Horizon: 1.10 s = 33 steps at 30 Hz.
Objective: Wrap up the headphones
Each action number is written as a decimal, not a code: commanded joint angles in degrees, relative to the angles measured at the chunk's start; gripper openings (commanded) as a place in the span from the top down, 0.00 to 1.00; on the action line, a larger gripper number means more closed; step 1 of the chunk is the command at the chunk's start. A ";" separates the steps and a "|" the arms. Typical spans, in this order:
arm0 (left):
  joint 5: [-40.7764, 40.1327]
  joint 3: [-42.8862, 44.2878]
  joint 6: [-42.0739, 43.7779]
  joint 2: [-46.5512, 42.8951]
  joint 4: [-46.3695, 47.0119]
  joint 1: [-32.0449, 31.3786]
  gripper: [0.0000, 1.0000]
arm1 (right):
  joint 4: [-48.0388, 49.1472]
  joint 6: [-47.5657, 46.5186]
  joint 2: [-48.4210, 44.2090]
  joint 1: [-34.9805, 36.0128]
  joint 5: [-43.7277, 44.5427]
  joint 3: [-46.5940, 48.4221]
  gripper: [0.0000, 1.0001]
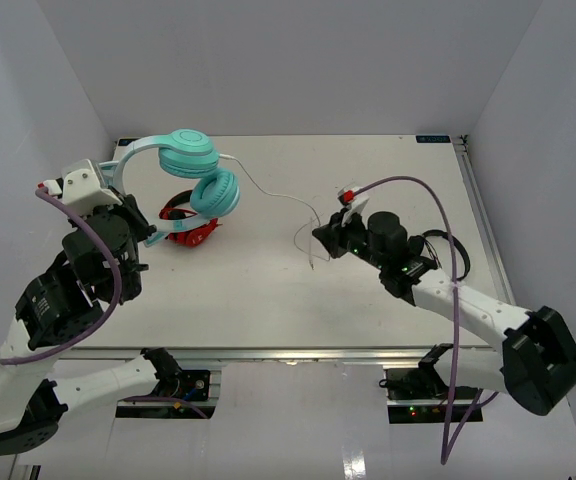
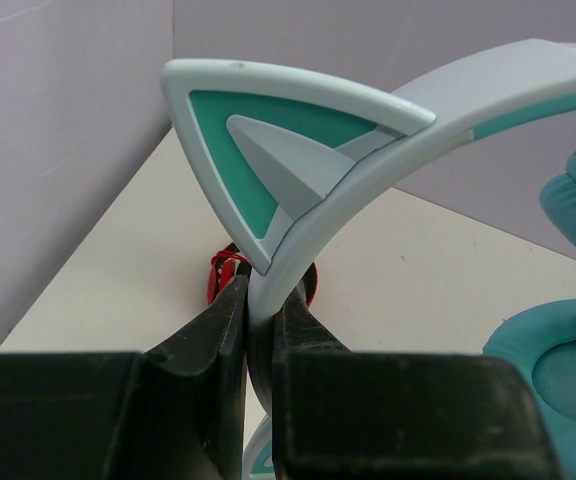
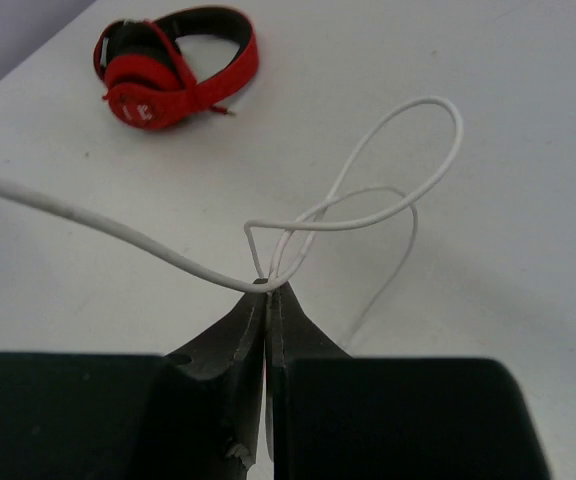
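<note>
The teal headphones (image 1: 196, 168) are held above the table's back left, their cups hanging over the red pair. My left gripper (image 1: 131, 205) is shut on their pale band. In the left wrist view, the gripper (image 2: 261, 290) pinches the band just below a cat ear (image 2: 268, 140), and a teal cup (image 2: 558, 370) shows at the right. The thin white cord (image 1: 268, 192) runs from the cups to my right gripper (image 1: 320, 235). In the right wrist view, this gripper (image 3: 268, 290) is shut on the cord (image 3: 408, 190), which stands in a few loops past the tips.
Red-and-black headphones (image 1: 190, 228) lie on the table under the teal pair; they also show in the right wrist view (image 3: 173, 65) and the left wrist view (image 2: 226, 275). All-black headphones (image 1: 436, 243) lie partly hidden behind my right arm. Walls enclose the table on three sides.
</note>
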 commanded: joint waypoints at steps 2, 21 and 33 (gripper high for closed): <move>-4.88 -0.29 0.83 -0.38 4.23 0.09 1.00 | -6.98 1.03 -8.53 -8.11 1.92 4.01 0.92; -5.37 0.08 2.42 -3.47 3.44 0.09 1.00 | -7.27 11.35 9.35 -32.03 -6.62 12.83 0.92; 13.55 -3.02 -0.86 -0.22 0.66 0.09 1.00 | -11.71 -1.00 5.64 -23.03 -18.98 13.43 0.43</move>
